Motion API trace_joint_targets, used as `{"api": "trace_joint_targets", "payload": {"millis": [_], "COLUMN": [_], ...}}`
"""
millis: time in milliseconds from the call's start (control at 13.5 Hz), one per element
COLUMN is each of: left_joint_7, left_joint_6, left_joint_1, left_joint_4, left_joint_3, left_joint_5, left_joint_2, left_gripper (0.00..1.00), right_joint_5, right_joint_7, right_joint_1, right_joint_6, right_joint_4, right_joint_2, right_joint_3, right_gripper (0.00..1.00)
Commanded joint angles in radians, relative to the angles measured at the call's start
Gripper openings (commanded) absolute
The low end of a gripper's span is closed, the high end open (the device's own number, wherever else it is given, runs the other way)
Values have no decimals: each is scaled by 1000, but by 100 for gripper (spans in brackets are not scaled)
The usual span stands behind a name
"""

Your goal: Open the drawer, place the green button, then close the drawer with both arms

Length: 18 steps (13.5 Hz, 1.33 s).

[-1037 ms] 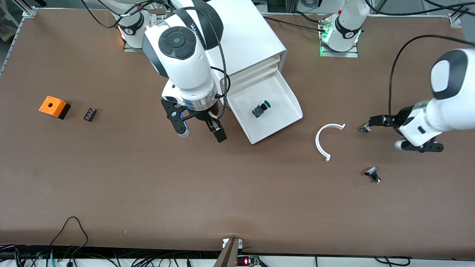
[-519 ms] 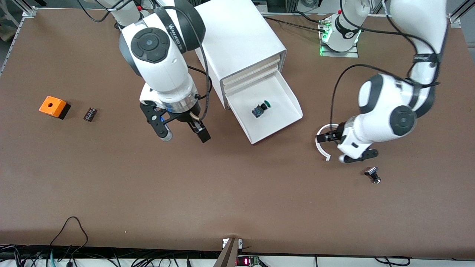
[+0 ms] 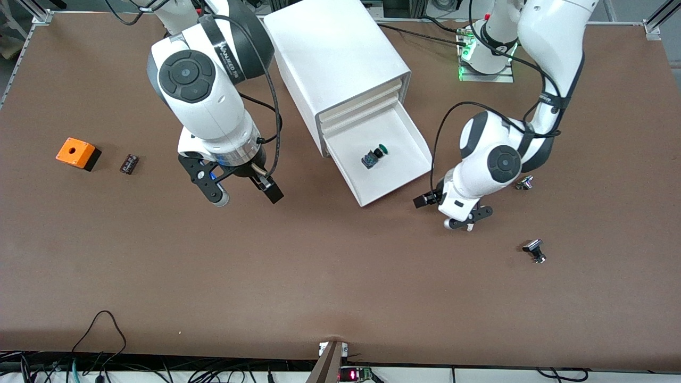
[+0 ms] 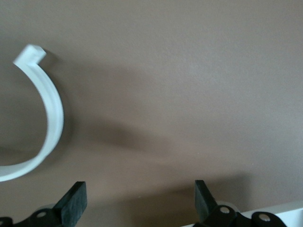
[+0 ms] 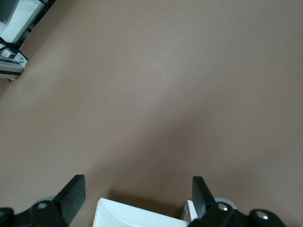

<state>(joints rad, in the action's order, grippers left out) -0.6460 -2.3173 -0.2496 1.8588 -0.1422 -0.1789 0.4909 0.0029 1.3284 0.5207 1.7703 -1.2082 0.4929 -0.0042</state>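
The lowest drawer (image 3: 400,183) of the white cabinet (image 3: 340,53) stands pulled out. The button (image 3: 374,156), green cap on a black body, lies inside it. My right gripper (image 3: 243,196) is open and empty, over bare table beside the drawer toward the right arm's end. In the right wrist view (image 5: 137,195) a white drawer corner (image 5: 132,215) shows between its fingers. My left gripper (image 3: 445,213) is open and empty, low over the table just off the drawer's front corner toward the left arm's end. In the left wrist view (image 4: 138,203) nothing lies between its fingers.
A white curved strip (image 4: 51,118) lies under the left arm; only its tip (image 3: 470,227) shows from the front. Two silver-and-black metal bits (image 3: 534,250) (image 3: 524,183) lie near it. An orange box (image 3: 77,153) and a small dark part (image 3: 129,164) lie toward the right arm's end.
The right gripper has drawn away from the drawer toward the right arm's end. The left arm has swung in from the table's end to beside the drawer's front corner, covering the curved strip.
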Motion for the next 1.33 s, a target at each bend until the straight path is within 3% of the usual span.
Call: {"api": "trace_joint_targets", "payload": {"millis": [0, 519, 1259], "left_joint_7": [-53, -234, -230], "left_joint_6": [-69, -85, 31], "left_joint_1": [-45, -71, -69], "left_joint_4": [48, 95, 148], "left_joint_3": [-2, -95, -263], "left_joint_5": [-19, -69, -77], "left_joint_2": [9, 3, -11], "left_gripper": [100, 100, 100], "right_joint_5": [14, 12, 9], "right_joint_7": [-142, -431, -869], "right_joint_1": [-37, -169, -333], "right_joint_6": [-29, -29, -29], "right_joint_4": [-54, -129, -212], "right_joint_2": [-43, -89, -158], "right_joint_3": [18, 20, 21], "right_gripper": [100, 100, 100]}}
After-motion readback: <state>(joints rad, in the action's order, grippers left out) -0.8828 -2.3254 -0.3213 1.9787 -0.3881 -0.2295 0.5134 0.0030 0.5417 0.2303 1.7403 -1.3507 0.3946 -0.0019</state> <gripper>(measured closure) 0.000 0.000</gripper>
